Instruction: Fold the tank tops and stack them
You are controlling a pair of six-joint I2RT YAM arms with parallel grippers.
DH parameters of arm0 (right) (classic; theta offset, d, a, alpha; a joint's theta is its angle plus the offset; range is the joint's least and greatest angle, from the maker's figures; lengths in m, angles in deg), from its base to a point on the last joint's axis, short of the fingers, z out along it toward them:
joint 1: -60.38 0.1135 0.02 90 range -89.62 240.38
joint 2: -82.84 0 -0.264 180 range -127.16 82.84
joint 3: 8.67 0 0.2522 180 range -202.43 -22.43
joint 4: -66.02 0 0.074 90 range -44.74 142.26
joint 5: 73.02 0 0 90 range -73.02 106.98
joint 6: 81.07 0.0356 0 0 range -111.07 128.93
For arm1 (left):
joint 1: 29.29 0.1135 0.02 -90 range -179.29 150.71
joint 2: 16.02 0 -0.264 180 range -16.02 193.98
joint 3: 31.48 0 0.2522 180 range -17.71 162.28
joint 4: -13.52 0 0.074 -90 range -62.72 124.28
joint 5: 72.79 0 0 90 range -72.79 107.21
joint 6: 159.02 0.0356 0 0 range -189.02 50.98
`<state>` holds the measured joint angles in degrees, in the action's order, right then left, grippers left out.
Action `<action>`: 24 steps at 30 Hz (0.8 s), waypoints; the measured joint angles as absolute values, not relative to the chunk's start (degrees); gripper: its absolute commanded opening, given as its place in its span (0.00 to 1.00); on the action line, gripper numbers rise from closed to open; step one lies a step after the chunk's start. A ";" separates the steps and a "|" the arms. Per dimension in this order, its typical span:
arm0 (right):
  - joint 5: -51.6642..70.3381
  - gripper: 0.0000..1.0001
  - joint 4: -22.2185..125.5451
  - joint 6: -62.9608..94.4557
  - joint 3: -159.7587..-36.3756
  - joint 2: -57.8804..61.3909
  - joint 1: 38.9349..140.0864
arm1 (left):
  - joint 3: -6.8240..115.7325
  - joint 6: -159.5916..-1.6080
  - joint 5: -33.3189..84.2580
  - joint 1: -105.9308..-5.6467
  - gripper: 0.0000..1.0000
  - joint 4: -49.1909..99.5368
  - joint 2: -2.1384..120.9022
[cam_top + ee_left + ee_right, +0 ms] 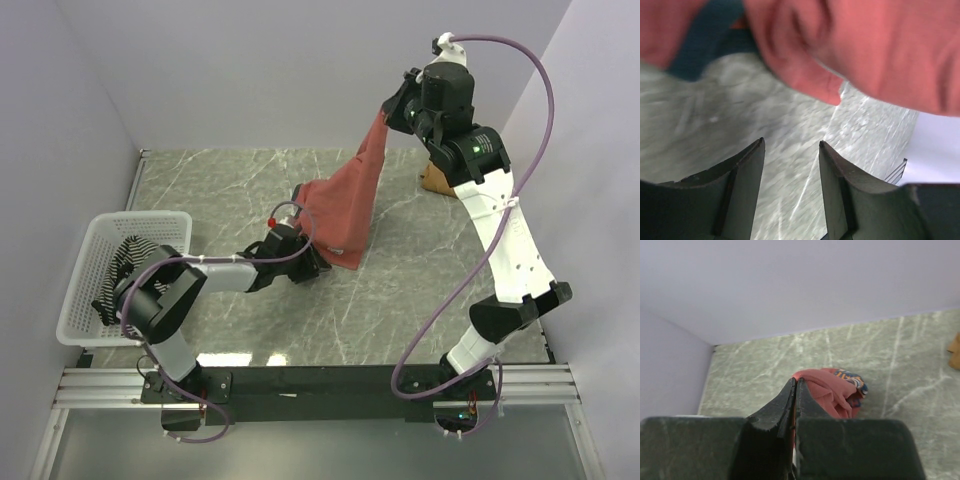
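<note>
The rust-red tank top point(345, 205) hangs from my right gripper point(392, 108), which is raised high at the back and shut on its top edge. Its lower part rests bunched on the table. In the right wrist view the gripper point(796, 381) pinches the red cloth point(827, 390), and the dark chest print shows. My left gripper point(312, 262) is low at the top's lower left corner. In the left wrist view it point(790, 142) is open and empty, with the red cloth point(865, 45) just ahead. The striped top point(125, 265) lies in the basket. The tan top point(435, 178) lies behind my right arm.
The white mesh basket point(165, 222) stands at the table's left edge. Walls close the table on the left, back and right. The tan top also shows at the right edge of the right wrist view point(955, 351).
</note>
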<state>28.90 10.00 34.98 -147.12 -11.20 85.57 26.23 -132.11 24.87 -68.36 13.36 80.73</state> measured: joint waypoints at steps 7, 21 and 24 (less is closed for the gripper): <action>31.31 0.00 11.55 34.21 -142.74 -11.03 83.58 | 33.59 -136.39 19.56 -73.23 0.50 17.45 86.36; 30.93 0.00 18.57 35.22 -127.34 -6.46 77.81 | 56.19 -155.61 3.97 -82.48 0.49 42.48 97.56; 29.95 0.00 19.75 35.59 -124.95 -4.73 76.90 | 58.64 -157.81 2.66 -82.48 0.46 44.71 98.91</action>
<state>29.95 19.75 35.59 -124.95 -4.73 76.90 58.64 -157.81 2.66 -82.48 44.71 98.91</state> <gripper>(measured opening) 0.009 0.473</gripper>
